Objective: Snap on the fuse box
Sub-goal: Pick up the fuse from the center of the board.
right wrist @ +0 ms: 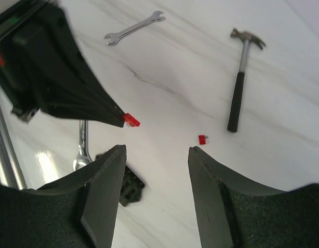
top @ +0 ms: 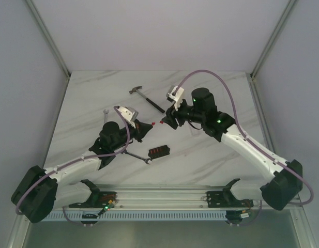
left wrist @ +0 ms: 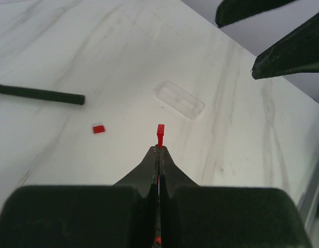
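The fuse box (top: 159, 151) is a small black box with red fuses in its top, lying on the marble table below both grippers. In the right wrist view (right wrist: 129, 186) it is partly hidden behind a finger. My left gripper (top: 150, 128) (left wrist: 159, 148) is shut on a small red fuse (left wrist: 160, 135) that sticks out of its tips, held above the table. My right gripper (top: 167, 121) (right wrist: 156, 150) is open and empty, facing the left gripper's tips (right wrist: 115, 118) closely. A clear plastic cover (left wrist: 180, 99) lies on the table beyond the held fuse.
A loose red fuse (left wrist: 99, 128) (right wrist: 202, 139) lies near the hammer (top: 147, 98) (right wrist: 239, 88). One wrench (right wrist: 133, 28) lies at the far left of the table. Another wrench (top: 138, 155) (right wrist: 82, 144) lies beside the fuse box. A rail (top: 164, 199) runs along the near edge.
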You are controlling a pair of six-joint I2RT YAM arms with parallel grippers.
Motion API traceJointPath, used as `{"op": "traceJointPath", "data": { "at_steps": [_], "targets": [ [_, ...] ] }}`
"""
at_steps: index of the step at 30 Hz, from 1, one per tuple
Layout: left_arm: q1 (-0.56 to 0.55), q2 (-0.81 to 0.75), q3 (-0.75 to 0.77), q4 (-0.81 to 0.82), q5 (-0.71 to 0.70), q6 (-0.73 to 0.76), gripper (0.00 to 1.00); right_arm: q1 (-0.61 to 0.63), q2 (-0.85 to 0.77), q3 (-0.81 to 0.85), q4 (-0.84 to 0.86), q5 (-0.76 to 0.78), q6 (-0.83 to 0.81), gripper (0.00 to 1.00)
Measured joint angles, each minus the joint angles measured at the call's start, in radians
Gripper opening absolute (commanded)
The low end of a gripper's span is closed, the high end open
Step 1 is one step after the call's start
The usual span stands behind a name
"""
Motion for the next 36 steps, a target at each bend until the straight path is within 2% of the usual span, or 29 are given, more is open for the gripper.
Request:
{"op": "traceJointPath", "data": {
  "at_steps": [5,10,13,16,21,31,36],
  "targets": [
    [0.0,-0.001,0.042,-0.042,0.142,0.061,0.0,0.0,-0.095,-0.061,-0.034,-0.123,-0.262,0.62],
    [0.0,-0.005,0.074,-0.057,0.257,0.114,0.0,0.0,-0.107,-0.065,-0.118,-0.269,-0.51,0.65],
    [0.0,-0.005,0.084,-0.06,0.313,0.135,0.0,0.0,-0.095,-0.055,-0.175,-0.333,-0.597,0.61],
    [0.0,-0.005,0.094,-0.075,0.356,0.156,0.0,0.0,-0.044,-0.002,-0.253,-0.377,-0.666,0.52],
    [-0.002,-0.012,0.1,-0.108,0.399,0.19,0.0,0.0,0.047,0.099,-0.359,-0.413,-0.73,0.42],
    [-0.004,-0.027,0.1,-0.125,0.43,0.211,0.0,-0.018,0.112,0.142,-0.452,-0.472,-0.763,0.33],
    [-0.009,-0.027,0.1,-0.127,0.433,0.212,0.0,-0.021,0.13,0.159,-0.467,-0.488,-0.763,0.32]
  ]
}}
